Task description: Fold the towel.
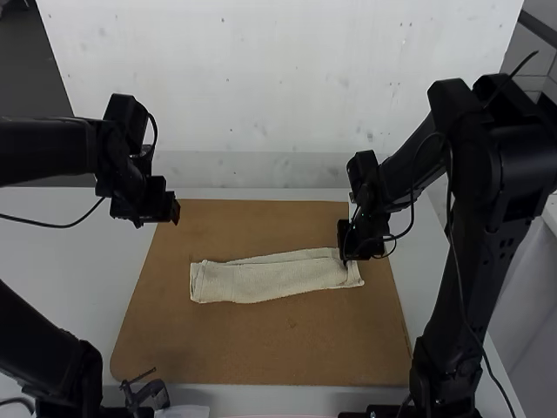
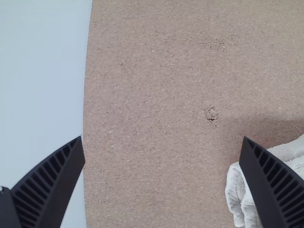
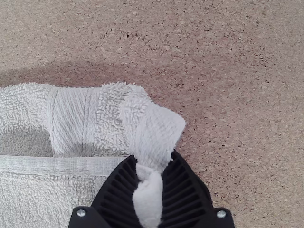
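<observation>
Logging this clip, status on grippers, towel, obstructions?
Left gripper open, off towel. Right gripper shut on towel's end. Towel in long strip on board. No obstruction seen.

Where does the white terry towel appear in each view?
High view: the towel lies mid-picture.
Left wrist view: one end, partly behind a finger of the black left gripper.
Right wrist view: the other end, pinched in the black right gripper.
Shared landmark: the brown cork board.

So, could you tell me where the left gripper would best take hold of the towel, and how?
I'd bring the left gripper down from above onto the left end of the towel, pinching its layered edge: it lies as a low, narrow strip, and the right gripper grips the other end.
</observation>
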Controlling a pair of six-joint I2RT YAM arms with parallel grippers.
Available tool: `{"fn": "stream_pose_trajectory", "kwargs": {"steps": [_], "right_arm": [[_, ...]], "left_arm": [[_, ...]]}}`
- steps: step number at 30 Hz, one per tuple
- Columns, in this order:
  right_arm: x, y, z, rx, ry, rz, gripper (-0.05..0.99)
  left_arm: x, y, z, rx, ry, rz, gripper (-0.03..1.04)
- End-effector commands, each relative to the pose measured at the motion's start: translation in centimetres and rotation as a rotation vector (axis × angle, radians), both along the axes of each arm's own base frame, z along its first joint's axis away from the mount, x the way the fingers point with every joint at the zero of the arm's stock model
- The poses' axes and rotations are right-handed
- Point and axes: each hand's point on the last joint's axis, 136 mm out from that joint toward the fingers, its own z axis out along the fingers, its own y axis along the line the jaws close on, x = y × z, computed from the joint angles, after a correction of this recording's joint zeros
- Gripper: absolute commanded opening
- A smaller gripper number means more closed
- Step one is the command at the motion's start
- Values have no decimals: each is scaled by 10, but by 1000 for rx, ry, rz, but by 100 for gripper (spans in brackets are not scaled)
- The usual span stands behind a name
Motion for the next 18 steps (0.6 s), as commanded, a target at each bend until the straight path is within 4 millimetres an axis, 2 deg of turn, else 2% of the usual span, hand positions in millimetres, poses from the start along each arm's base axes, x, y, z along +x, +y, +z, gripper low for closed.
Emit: {"fn": "stream_pose_trajectory", "kwargs": {"steps": [1,5,10,16,18], "right_arm": [[-1,-38,-11,-86,26,-101,2],[5,-65,6,-77,-3,-134,2],[6,-123,18,-122,-16,-190,2],[6,-191,23,-167,-20,-263,2],[6,-207,23,-179,-14,-282,2]], "left_arm": [[-7,6,0,-9,-4,-5,83],[-10,7,1,-11,-12,-5,83],[-10,10,5,-12,-30,3,83],[-12,9,3,-13,-29,2,83],[-12,9,2,-14,-25,2,83]]}}
